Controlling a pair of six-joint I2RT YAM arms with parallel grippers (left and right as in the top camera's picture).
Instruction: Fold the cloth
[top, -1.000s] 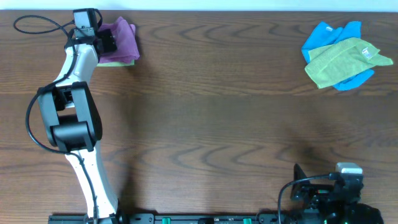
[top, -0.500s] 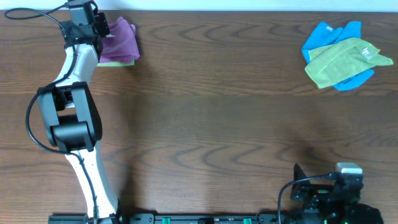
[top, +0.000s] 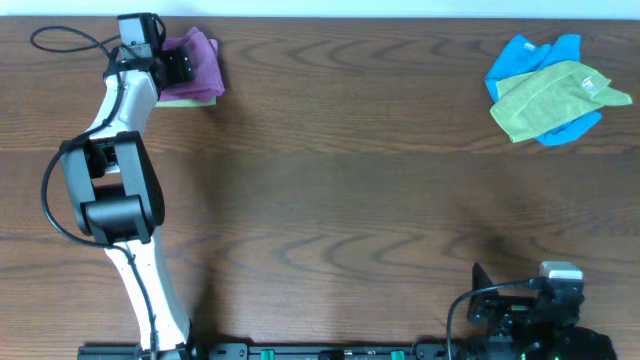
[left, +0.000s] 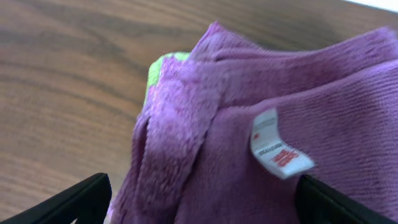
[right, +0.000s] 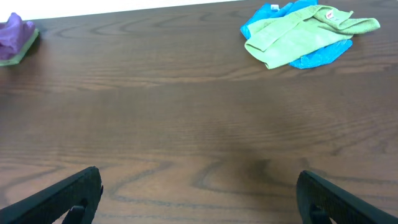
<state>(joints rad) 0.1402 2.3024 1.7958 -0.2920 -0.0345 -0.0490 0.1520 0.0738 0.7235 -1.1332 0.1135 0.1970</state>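
Bunched cloth (left: 249, 124): folding is judged unfinished.
The left jaws are held open over it, nothing gripped; the right jaws are parked open.

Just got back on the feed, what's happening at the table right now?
The left gripper is at the far left corner, open, fingers either side of the purple cloth, which lies bunched on a lime-green cloth, white tag showing. Nothing is gripped yet. The right gripper is open and empty at the near edge. A green cloth lies on a blue cloth at the far right.
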